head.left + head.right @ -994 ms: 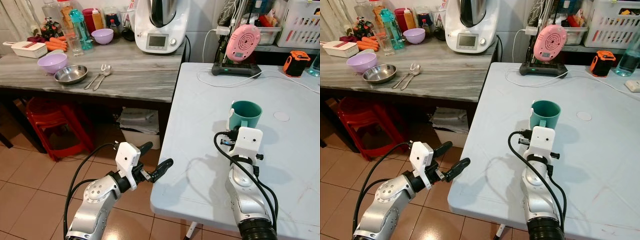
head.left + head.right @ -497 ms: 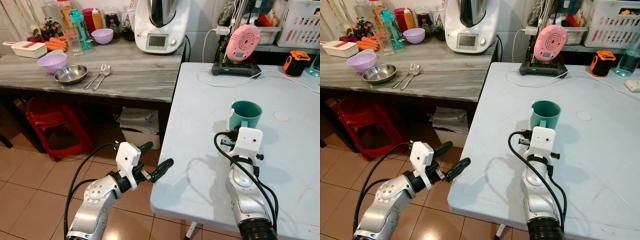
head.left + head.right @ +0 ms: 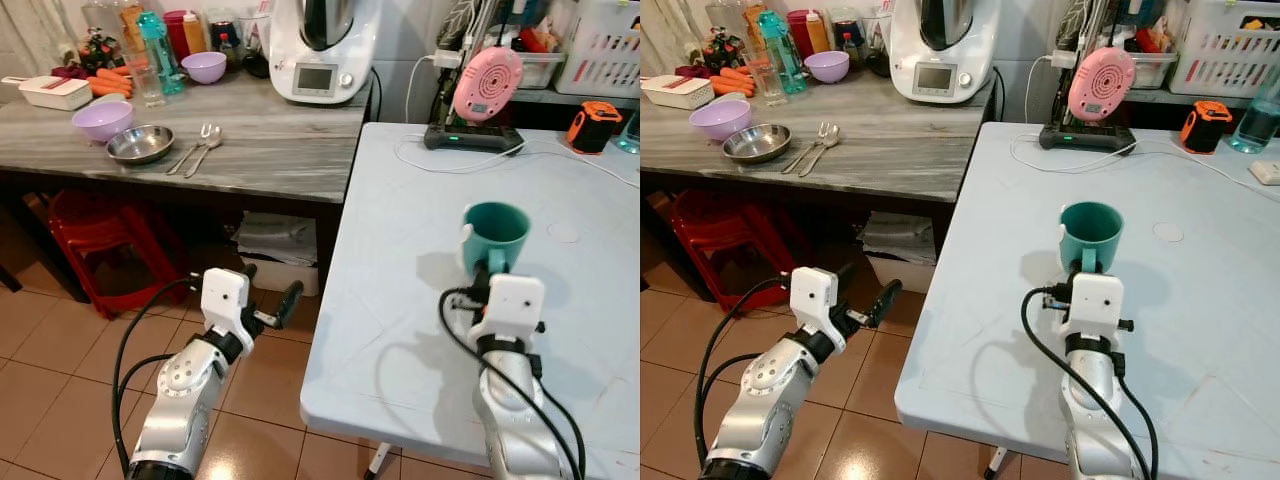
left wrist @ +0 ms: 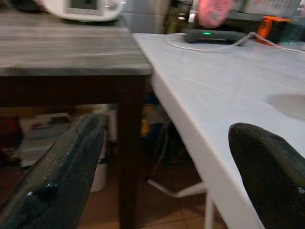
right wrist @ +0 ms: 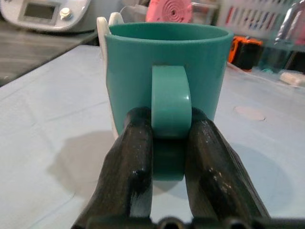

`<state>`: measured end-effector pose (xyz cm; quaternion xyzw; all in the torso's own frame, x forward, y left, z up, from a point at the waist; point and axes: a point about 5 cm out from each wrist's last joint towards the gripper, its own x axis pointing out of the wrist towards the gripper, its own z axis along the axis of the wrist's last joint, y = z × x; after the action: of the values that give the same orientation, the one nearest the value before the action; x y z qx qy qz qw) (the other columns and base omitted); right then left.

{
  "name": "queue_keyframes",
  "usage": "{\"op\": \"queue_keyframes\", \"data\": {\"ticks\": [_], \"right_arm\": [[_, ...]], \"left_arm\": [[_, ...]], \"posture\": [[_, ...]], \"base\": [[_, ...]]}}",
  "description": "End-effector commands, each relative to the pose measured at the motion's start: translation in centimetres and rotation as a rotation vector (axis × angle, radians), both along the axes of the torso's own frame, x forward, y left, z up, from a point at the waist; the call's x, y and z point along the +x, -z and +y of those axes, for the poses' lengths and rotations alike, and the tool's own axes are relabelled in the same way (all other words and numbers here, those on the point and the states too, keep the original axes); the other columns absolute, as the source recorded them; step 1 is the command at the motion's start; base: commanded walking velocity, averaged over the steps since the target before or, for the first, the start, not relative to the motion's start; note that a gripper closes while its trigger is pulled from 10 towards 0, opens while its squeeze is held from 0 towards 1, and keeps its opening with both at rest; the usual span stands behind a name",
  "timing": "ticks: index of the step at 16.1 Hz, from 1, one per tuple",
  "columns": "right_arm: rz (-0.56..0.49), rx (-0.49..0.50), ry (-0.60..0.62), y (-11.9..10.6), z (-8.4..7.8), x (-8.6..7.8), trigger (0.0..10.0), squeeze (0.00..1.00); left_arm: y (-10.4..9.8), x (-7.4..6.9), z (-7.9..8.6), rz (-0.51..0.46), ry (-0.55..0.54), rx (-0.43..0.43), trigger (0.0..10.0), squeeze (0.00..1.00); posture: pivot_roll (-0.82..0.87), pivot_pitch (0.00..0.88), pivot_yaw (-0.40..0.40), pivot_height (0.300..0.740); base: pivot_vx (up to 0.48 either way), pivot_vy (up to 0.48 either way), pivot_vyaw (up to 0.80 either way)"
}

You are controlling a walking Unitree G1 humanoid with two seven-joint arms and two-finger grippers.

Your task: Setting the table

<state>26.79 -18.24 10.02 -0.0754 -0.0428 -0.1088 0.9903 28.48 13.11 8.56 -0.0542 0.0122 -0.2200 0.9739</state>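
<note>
- Teal plastic mug (image 3: pixel 1090 232) with a loop handle is held upright just above the pale blue folding table (image 3: pixel 1200 330), well in from the near edge and the left edge, with bare tabletop all round it.
- Right gripper (image 5: pixel 167 143) has its two black fingers pinched snug on the mug's handle, one on each side, silver arm coming up from the near edge of the table.
- Left gripper (image 3: pixel 268 300) hangs out over the brown tiled floor (image 3: pixel 60 380), just off the table's left edge, fingers spread wide with nothing between them.
- Grey marble-look counter (image 3: pixel 870 140) butts up against the table's far left corner. On it: steel bowl (image 3: pixel 757 143), lilac bowl (image 3: pixel 720 118), and a fork and spoon (image 3: pixel 812 148) lying side by side.
- Pink round gadget (image 3: pixel 1098 85) stands on a black base at the table's far edge, white cable (image 3: pixel 1090 165) trailing across the top behind the mug.
</note>
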Motion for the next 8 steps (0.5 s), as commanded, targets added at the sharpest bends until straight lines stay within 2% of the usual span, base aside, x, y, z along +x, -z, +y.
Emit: {"op": "queue_keyframes", "data": {"ticks": [1, 3, 5, 7, 8], "right_arm": [[-0.036, 0.005, -0.015, -1.0, 0.1, -0.3, 10.0, 0.0], [-0.035, 0.021, -0.007, -1.1, -0.4, -0.9, 10.0, 0.0], [-0.038, 0.029, 0.002, -1.1, -0.6, -1.2, 10.0, 0.0], [-0.034, 0.026, -0.004, -1.1, -0.5, -1.4, 10.0, 0.0], [-0.033, 0.027, -0.008, -1.0, -0.4, -1.3, 10.0, 0.0]], "left_arm": [[-0.4, 0.7, 0.8, -0.018, -0.071, 0.01, 10.0, 0.0], [-0.8, 1.3, 1.5, -0.031, -0.145, 0.015, 10.0, 0.0], [-0.8, 1.5, 1.7, -0.028, -0.166, 0.004, 10.0, 0.0], [-0.7, 1.5, 1.7, -0.025, -0.172, 0.004, 10.0, 0.0], [-0.7, 1.5, 1.5, -0.026, -0.164, 0.007, 10.0, 0.0]], "posture": [[-0.01, 0.0, 0.043, 0.74], [-0.02, 0.0, 0.046, 0.74], [-0.02, 0.0, 0.047, 0.74], [-0.02, 0.0, 0.05, 0.74], [-0.02, 0.0, 0.049, 0.74]], "base": [[0.0, 0.0, 0.0], [0.0, 0.0, 0.0], [0.0, 0.0, 0.0], [0.0, 0.0, -0.68], [0.0, 0.27, -0.8]]}}
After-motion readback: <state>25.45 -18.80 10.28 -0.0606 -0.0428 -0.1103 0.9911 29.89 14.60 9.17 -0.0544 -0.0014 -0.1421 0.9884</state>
